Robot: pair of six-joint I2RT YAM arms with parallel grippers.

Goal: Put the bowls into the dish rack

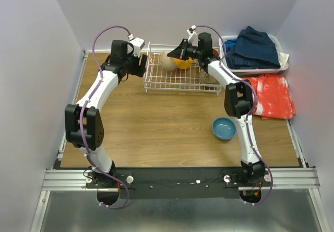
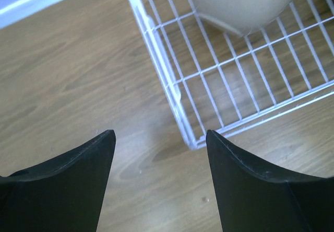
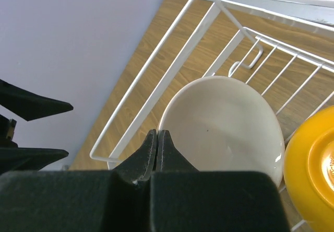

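The white wire dish rack (image 1: 180, 78) stands at the back middle of the table. Inside it a cream bowl (image 1: 168, 61) leans on its edge, with an orange bowl (image 1: 183, 63) beside it. A blue bowl (image 1: 224, 128) sits on the table at the front right. A tan bowl (image 1: 208, 77) is half hidden behind the right arm, in the right end of the rack. My right gripper (image 3: 157, 132) is shut on the rim of the cream bowl (image 3: 224, 122) next to the orange bowl (image 3: 313, 174). My left gripper (image 2: 159, 138) hangs open over bare wood at the rack's left corner (image 2: 180, 93).
A white basket of blue clothes (image 1: 254, 49) stands at the back right. An orange-red cloth (image 1: 271, 96) lies in front of it. Walls close in the table on the left, back and right.
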